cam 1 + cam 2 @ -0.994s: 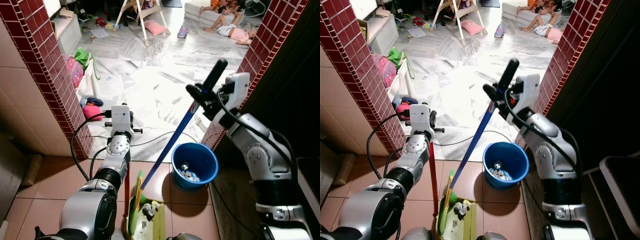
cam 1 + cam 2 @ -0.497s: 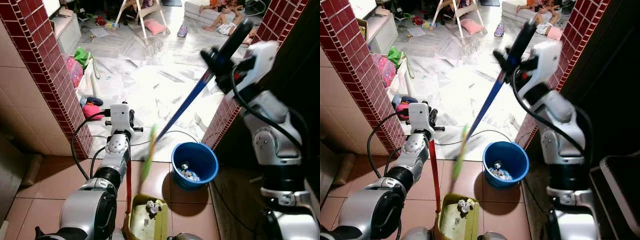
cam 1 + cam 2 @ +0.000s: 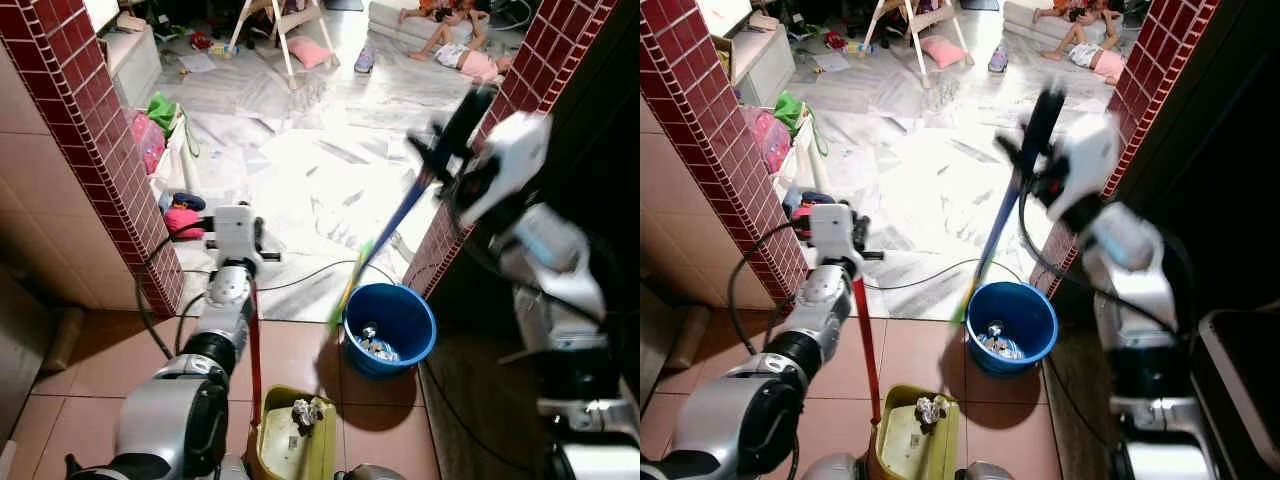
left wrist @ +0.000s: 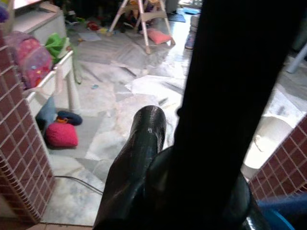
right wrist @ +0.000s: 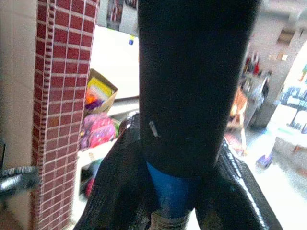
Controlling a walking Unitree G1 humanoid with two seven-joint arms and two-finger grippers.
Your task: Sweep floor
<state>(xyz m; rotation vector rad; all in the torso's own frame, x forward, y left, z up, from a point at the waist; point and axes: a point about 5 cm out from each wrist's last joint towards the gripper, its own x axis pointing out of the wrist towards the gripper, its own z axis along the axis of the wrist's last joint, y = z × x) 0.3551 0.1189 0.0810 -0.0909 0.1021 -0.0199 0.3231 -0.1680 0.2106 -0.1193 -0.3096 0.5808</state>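
Dustpan low in front, broom raised beside the bucket.

The yellow-green dustpan (image 3: 295, 447) sits on the tiled floor (image 3: 100, 350) with litter in it, its red handle (image 3: 254, 340) upright in the closed left gripper (image 3: 252, 243). Beside it stands the blue bucket (image 3: 390, 327) holding scraps. The right gripper (image 3: 447, 160) clamps the broom (image 3: 385, 235), a blue shaft with a black grip; its green head, blurred, seems to hang just left of the bucket rim. The right wrist view shows the fingers (image 5: 117, 182) flanking the black grip; the head views show the marble floor beyond.
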